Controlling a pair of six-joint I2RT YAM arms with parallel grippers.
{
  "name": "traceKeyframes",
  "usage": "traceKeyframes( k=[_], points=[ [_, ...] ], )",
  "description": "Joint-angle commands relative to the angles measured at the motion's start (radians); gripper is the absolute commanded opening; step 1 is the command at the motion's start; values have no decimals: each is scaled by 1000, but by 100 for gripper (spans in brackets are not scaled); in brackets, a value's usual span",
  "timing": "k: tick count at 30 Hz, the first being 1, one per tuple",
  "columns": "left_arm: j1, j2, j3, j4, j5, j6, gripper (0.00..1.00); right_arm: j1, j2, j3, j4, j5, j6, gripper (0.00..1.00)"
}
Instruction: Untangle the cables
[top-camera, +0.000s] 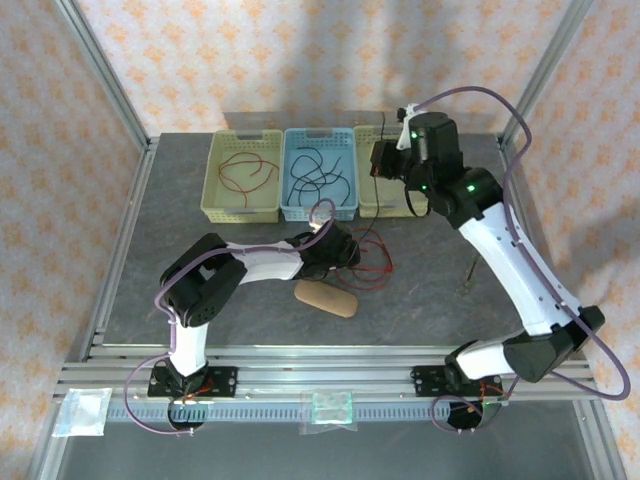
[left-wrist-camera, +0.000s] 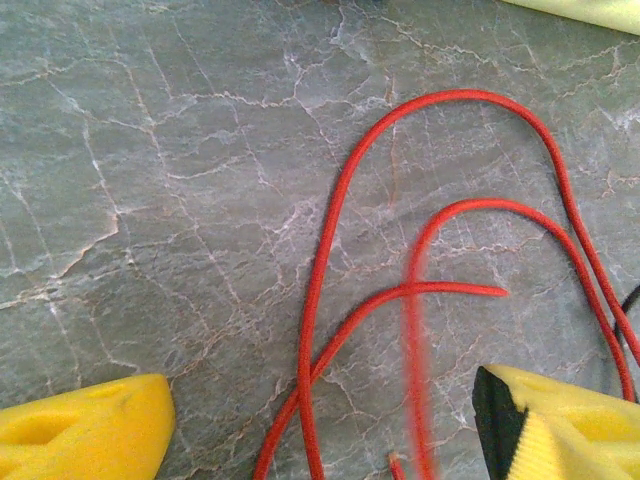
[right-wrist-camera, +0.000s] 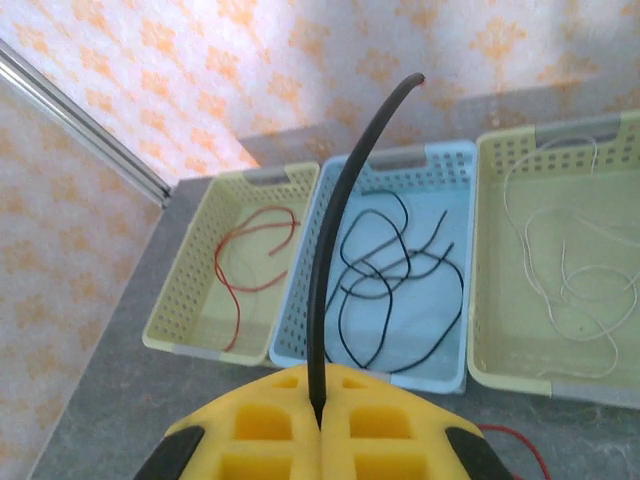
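Clamping a black cable (right-wrist-camera: 335, 230), the right gripper (right-wrist-camera: 318, 425) should centre over the blue basket (right-wrist-camera: 295, 320) before letting go; the left gripper (left-wrist-camera: 320, 425), jaws open, straddles red cables (left-wrist-camera: 318, 270) on the table (left-wrist-camera: 150, 200).

No legible text, brand, number or sign. Clear packets (top-camera: 82, 412) in front of table (top-camera: 150, 260): too small to read.
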Motion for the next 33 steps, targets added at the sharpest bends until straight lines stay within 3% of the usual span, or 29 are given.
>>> traceKeyframes(
  k=[1,19,33],
  points=[
    [-5,82,-4,-44,-3,8,80,8,-33,56,-5,42,-23,0],
    [-12,76,-4,-33,0,3,80,8,-71,241,-9,79,-47,0],
    [-18,-438,-241,122,-150,103,82,8,-25,261,77,115,-26,0]
  ],
)
